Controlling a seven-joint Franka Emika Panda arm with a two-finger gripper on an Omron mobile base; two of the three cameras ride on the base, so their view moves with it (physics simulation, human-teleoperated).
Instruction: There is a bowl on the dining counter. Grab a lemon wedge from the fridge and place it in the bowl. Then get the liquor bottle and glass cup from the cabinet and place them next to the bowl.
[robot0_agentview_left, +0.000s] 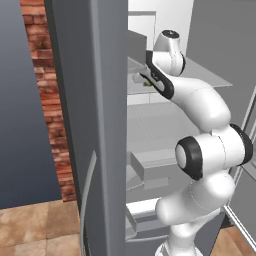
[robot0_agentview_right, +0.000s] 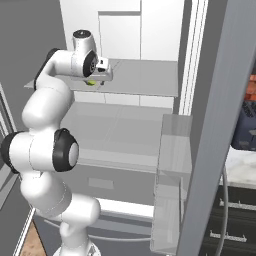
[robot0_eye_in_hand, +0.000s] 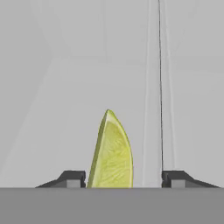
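A yellow-green lemon wedge (robot0_eye_in_hand: 113, 153) stands on its edge on a pale fridge shelf (robot0_eye_in_hand: 65, 109), pointed tip up. My gripper (robot0_eye_in_hand: 123, 178) straddles it. The left fingertip (robot0_eye_in_hand: 73, 177) is almost against the wedge, and a clear gap is left before the right fingertip (robot0_eye_in_hand: 174, 177). The jaws are open around the wedge without clamping it. From the base, the gripper (robot0_agentview_right: 96, 80) reaches onto the upper shelf (robot0_agentview_right: 145, 80), and a bit of the lemon wedge (robot0_agentview_right: 91, 83) shows under the hand. The bowl, liquor bottle and glass cup are out of view.
The open fridge door (robot0_agentview_left: 90, 125) stands close on the arm's left. A clear door bin (robot0_agentview_right: 172, 165) juts out on the right. Lower shelves (robot0_agentview_right: 115, 135) and a drawer (robot0_agentview_left: 155, 172) lie beneath the arm. A brick wall (robot0_agentview_left: 50, 100) is left of the fridge.
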